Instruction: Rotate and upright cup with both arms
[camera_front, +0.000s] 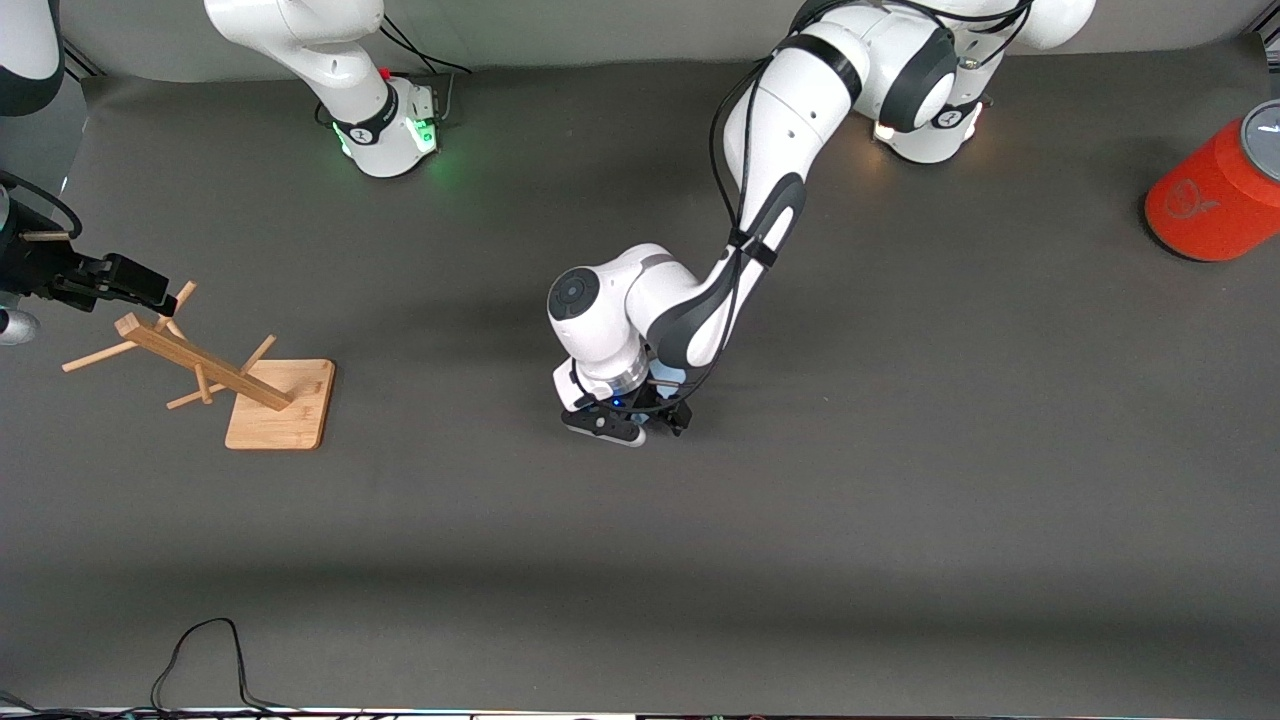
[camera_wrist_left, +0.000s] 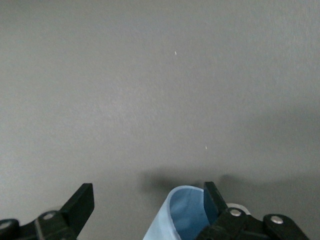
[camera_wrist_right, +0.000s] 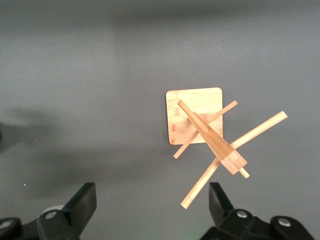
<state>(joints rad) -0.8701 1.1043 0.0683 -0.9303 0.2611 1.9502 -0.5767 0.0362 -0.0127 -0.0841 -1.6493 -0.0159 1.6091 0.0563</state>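
Note:
The pale-blue cup (camera_wrist_left: 181, 216) shows in the left wrist view, close between the fingers of my left gripper (camera_wrist_left: 148, 197), with its open mouth facing the camera. The jaws stand wide open; one finger (camera_wrist_left: 212, 197) sits at the cup's mouth, the other is apart from it. In the front view the left gripper (camera_front: 628, 424) is low over the middle of the table, and its hand hides part of the cup. My right gripper (camera_wrist_right: 150, 205) is open and empty; it hangs in the air over the wooden rack (camera_wrist_right: 207, 135) at the right arm's end of the table (camera_front: 150, 285).
The wooden peg rack (camera_front: 270, 400) stands on its square base near the right arm's end. A large orange cylinder with a grey lid (camera_front: 1215, 195) stands at the left arm's end. A black cable (camera_front: 200, 650) lies at the table edge nearest the front camera.

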